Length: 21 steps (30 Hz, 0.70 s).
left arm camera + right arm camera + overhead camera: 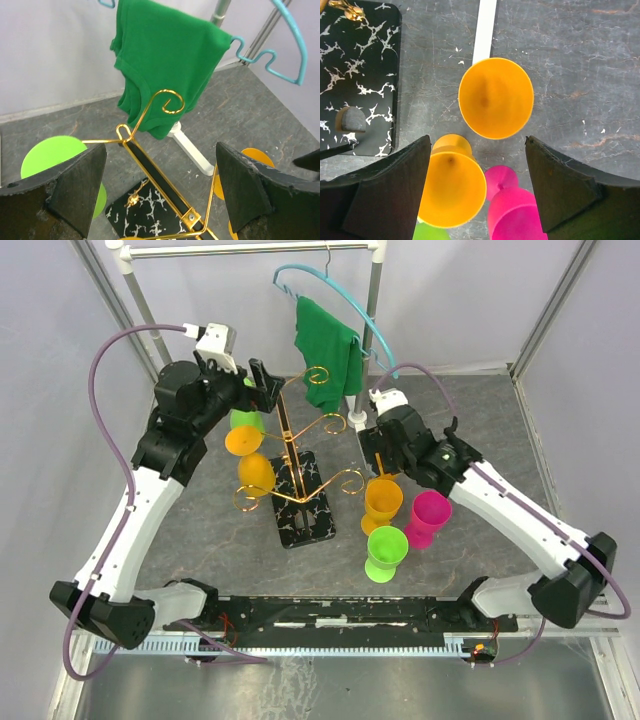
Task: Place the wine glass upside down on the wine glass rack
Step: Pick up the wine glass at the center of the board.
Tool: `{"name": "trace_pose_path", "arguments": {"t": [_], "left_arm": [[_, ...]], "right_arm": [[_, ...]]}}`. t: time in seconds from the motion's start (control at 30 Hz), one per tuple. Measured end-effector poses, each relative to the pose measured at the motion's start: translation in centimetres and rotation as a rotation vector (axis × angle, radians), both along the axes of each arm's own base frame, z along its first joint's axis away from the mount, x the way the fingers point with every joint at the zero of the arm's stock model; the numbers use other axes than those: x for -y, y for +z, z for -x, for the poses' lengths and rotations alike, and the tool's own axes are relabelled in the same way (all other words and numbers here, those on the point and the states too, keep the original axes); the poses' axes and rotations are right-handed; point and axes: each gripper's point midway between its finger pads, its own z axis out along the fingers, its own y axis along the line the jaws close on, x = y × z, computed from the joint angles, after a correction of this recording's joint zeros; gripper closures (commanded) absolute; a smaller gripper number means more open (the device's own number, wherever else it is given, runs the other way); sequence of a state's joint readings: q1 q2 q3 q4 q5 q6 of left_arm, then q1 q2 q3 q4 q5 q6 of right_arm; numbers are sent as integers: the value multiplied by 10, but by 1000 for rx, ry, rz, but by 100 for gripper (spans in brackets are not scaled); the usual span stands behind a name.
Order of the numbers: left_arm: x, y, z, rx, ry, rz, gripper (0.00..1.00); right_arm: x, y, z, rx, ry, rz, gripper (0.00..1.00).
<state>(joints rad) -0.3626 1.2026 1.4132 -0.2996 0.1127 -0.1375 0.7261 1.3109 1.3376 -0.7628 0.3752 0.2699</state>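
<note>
The left arm [150, 490] rises from its base at the near left corner. It runs along the bench's [470, 410] left side, bends at the elbow and turns its wrist right, toward the top of the rack [306, 502]. The left jaws stand wide apart with nothing in them. In the wrist view one finger sits on each side of the rack's gold stem and top scroll, and neither touches the metal. Two hung glasses [243, 440], one green and one orange, hang on the rack's left arms, just below that wrist.

The right arm [510, 510] stretches from the near right corner in a long slant toward the middle of the bench. Its wrist is tipped so the right jaws point down. These jaws are also spread and grasp nothing. An orange glass [495, 97] stands upright on the bench below them, mouth up, beside the rack's black marbled base and near the white foot of the rail [250, 250]. Its rim shows in the gap between the fingers and seems clear of both.

Just nearer the arms stand a second orange glass [452, 187], a pink glass [512, 212] and a green glass [385, 552], close together and to the right of the rack. A green shirt [325, 345] hangs on a blue hanger [340, 290] from the rail behind.
</note>
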Motion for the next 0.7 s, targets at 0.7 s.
{"name": "trace_pose_path", "arguments": {"t": [0.7], "left_arm": [[11, 26, -3, 59, -52, 26, 5]], "right_arm": [[17, -45, -45, -83, -150, 10, 21]]}}
